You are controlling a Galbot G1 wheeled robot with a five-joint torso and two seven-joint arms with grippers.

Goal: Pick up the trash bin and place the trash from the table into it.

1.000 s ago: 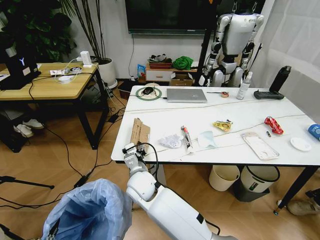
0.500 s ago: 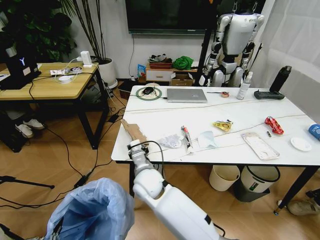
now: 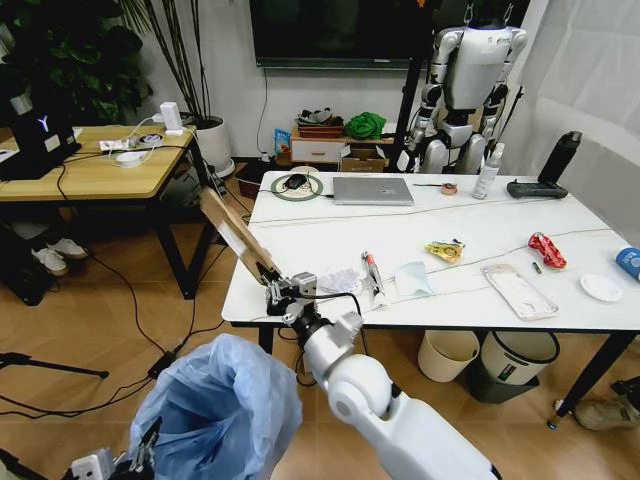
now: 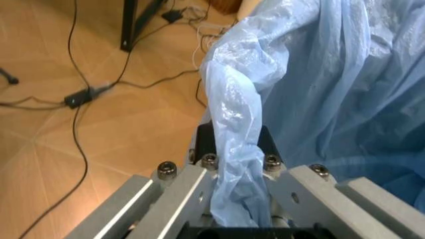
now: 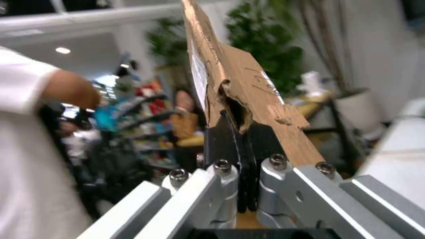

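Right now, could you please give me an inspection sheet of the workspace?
Surface: white marble-look table, litter scattered on it.
Job's things: trash bin with blue bag, low at the table's near left corner; brown cardboard lifted off the table, tilted; tissue, yellow wrapper, red wrapper, white lid on the table.
Clutter: silver laptop, spray bottle.
Grippers: right gripper shut on the cardboard; left gripper shut on the bag.
Cables: several on the floor.
Surroundings: wooden desk, plants, humanoid robot.
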